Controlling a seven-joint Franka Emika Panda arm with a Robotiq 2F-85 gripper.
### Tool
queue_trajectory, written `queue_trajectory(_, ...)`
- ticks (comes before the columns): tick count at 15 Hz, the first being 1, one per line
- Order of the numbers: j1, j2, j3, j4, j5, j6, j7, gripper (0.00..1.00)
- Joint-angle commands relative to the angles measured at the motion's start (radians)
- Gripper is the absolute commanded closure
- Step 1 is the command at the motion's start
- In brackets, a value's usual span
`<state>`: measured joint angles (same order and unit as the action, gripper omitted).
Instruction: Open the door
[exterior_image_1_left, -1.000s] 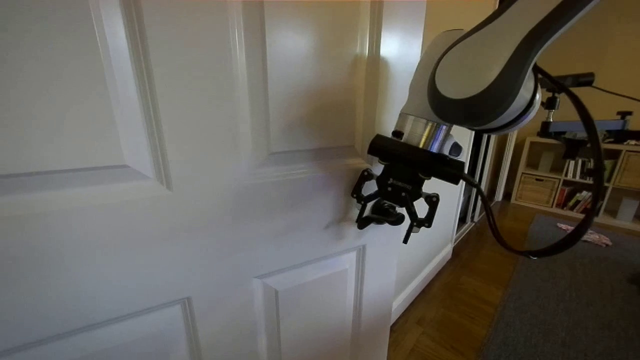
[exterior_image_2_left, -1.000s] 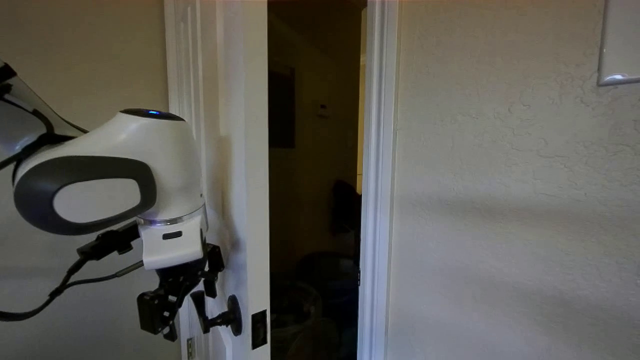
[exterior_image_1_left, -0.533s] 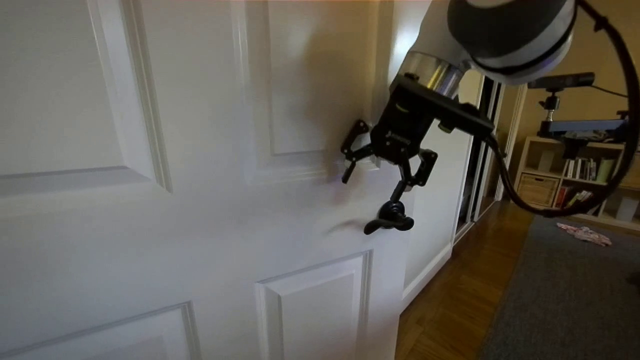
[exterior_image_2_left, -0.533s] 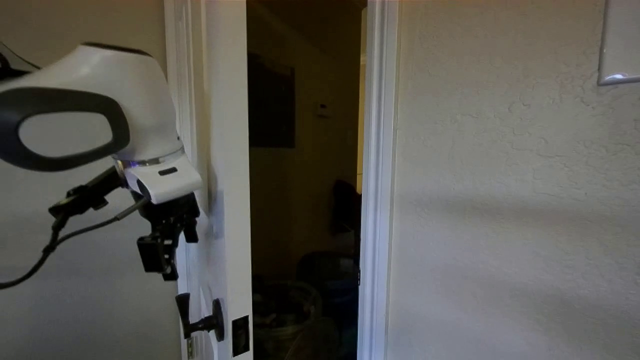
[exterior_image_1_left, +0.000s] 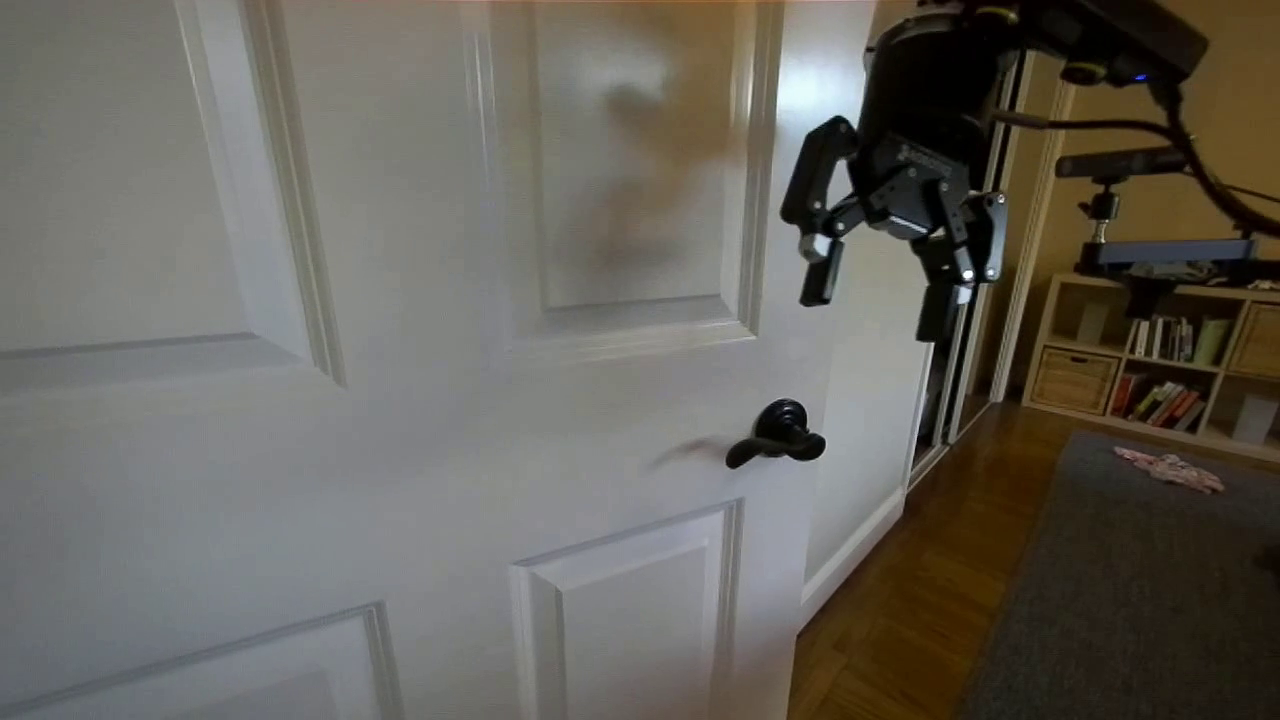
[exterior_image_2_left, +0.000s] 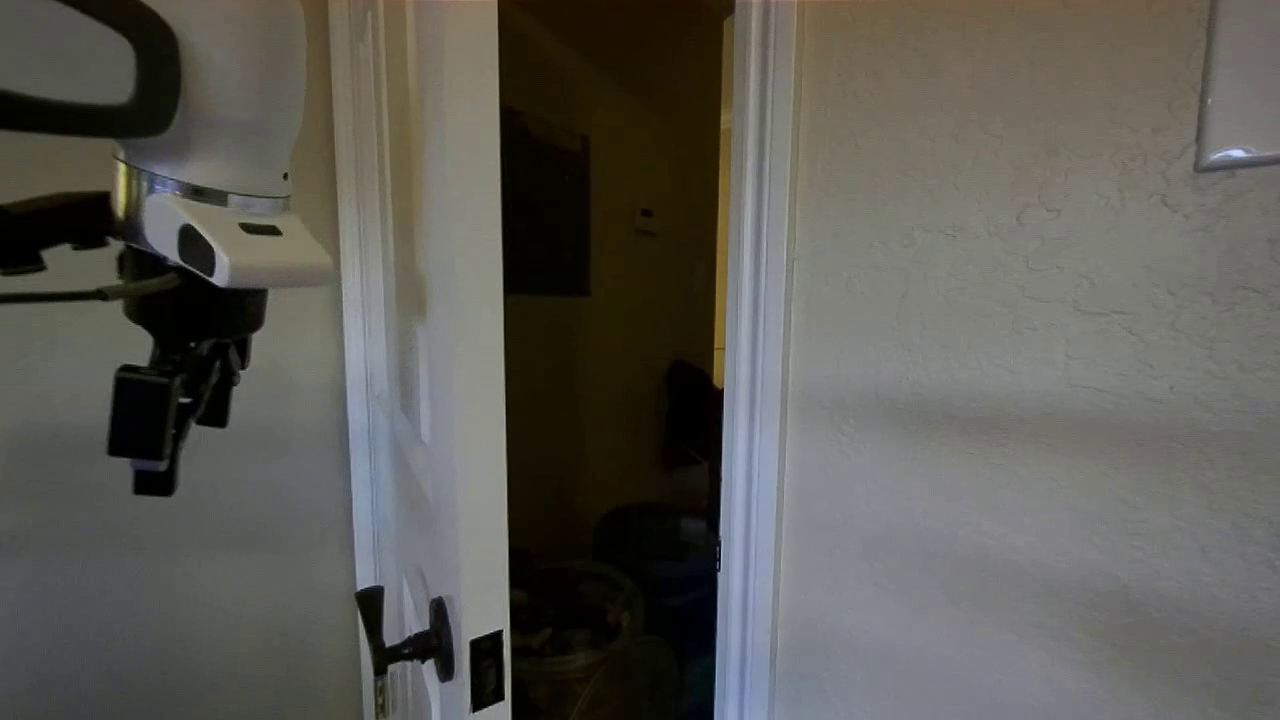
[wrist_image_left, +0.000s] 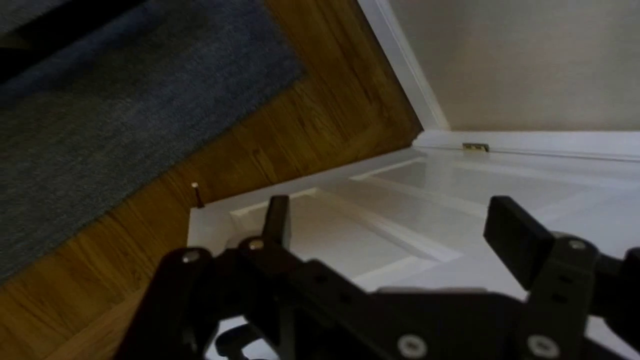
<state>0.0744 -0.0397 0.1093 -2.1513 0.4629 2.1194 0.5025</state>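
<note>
Robotiq gripper (exterior_image_1_left: 875, 318) is hanging higher than the black lever handle (exterior_image_1_left: 783, 436), fingers (exterior_image_1_left: 937, 312) standing spread, white paneled door (exterior_image_1_left: 430, 480) standing ajar

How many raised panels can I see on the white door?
4. In an exterior view: upper left panel, upper right panel, both higher than the handle; lower left panel, lower right panel, both lower. More may lie out of frame.

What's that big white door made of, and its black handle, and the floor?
The door looks painted glossy white, since light gleams on it; underneath could be wood or pressed board. The handle is probably dark-coated metal, judging by its slim, smooth curves. The floor looks like wood, maybe laminate: the wrist view shows streaky grain.
</note>
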Motion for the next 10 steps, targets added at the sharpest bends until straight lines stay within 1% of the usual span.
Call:
queue_trajectory(1, -0.02, -0.101, -0.031, -0.072, -0.109, -0.147, 0.01, 0.0)
queue_trajectory(3, -0.032, -0.14, -0.039, -0.1, -0.181, -0.185, 0.007, 0.0)
queue_trajectory(4, -0.038, -0.16, -0.044, -0.115, -0.197, -0.199, -0.007, 0.0)
queue_trajectory(8, -0.058, -0.232, -0.057, -0.174, -0.206, -0.215, -0.041, 0.0)
queue_trajectory(9, -0.053, -0.15, -0.044, -0.106, -0.195, -0.199, -0.017, 0.0)
queue_trajectory(10, -0.057, -0.167, -0.046, -0.12, -0.194, -0.2, -0.024, 0.0)
